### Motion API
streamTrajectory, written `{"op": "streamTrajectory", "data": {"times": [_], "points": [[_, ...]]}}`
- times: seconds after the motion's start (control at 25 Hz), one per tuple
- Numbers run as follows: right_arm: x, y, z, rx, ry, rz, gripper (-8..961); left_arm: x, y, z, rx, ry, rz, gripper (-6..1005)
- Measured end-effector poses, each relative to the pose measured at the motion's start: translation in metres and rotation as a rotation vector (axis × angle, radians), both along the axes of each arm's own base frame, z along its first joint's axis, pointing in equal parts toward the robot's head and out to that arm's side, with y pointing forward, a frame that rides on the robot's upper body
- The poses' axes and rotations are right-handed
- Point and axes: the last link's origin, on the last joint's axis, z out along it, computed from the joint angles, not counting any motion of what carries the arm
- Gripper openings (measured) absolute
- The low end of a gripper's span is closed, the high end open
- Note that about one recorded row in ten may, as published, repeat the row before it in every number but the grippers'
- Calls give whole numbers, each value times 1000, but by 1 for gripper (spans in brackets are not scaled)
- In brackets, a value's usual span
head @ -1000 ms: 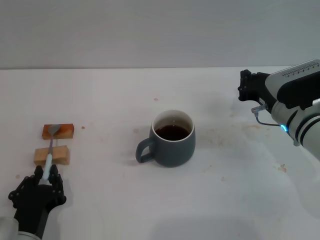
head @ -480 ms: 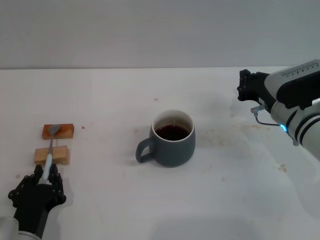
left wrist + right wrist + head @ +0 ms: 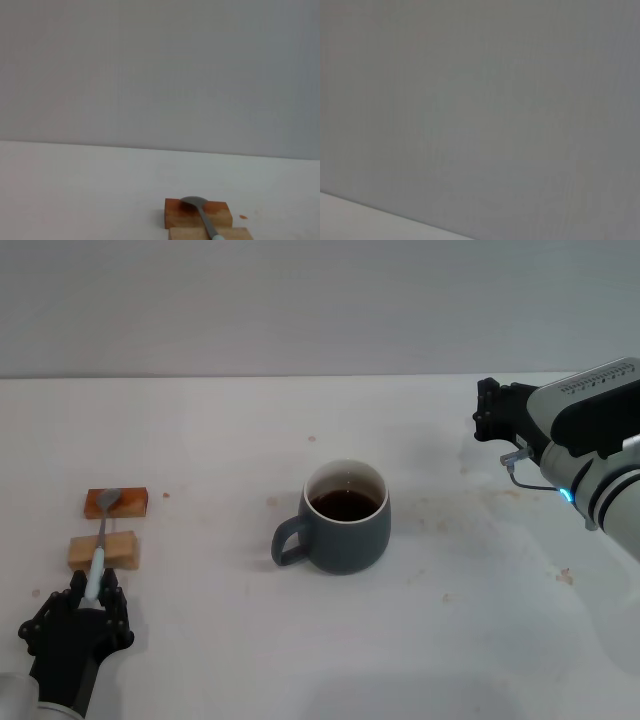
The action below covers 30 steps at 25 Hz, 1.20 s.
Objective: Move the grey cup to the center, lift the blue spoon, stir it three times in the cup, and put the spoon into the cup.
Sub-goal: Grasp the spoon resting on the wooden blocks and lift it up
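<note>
Blue-grey, the grey cup already stands mid-frame on the surface, so centring looks done. At lower left the blue spoon rests across two wooden blocks, its handle tip clenched by the left hand; lifting, stirring and dropping in remain. Parked at upper right, the right hand shows no readable grip.

The left hand sits low at the near left corner of the surface, its black fingers pointing away from the robot and bunched around the pale handle end of the blue spoon; how firmly they grip cannot be told. The left forearm runs back off the near edge. The right hand is raised near the far right edge, black, pointing leftward across the surface. Its white and dark forearm slants in from the right edge.
</note>
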Motion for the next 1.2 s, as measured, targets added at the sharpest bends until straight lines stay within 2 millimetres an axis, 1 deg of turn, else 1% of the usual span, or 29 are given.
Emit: {"op": "streamTrajectory", "data": {"times": [0.52,0.8,0.88,1.0,1.08,1.12,1.2], "points": [[0,0,0,-2,-4,3,14,0,0,0,2,5,2,226],[0,0,0,-3,-6,4,14,0,0,0,4,3,1,179],[0,0,0,-3,-6,4,14,0,0,0,4,3,1,179],[1,0,0,-3,-8,1,14,12,7,8,32,27,-30,179],[2,0,0,-1,-7,-2,14,13,8,9,35,31,-33,179],[2,0,1,0,-7,-4,14,22,14,16,54,56,-45,179],[3,0,1,3,-6,-6,14,26,18,20,54,65,-48,179]]}}
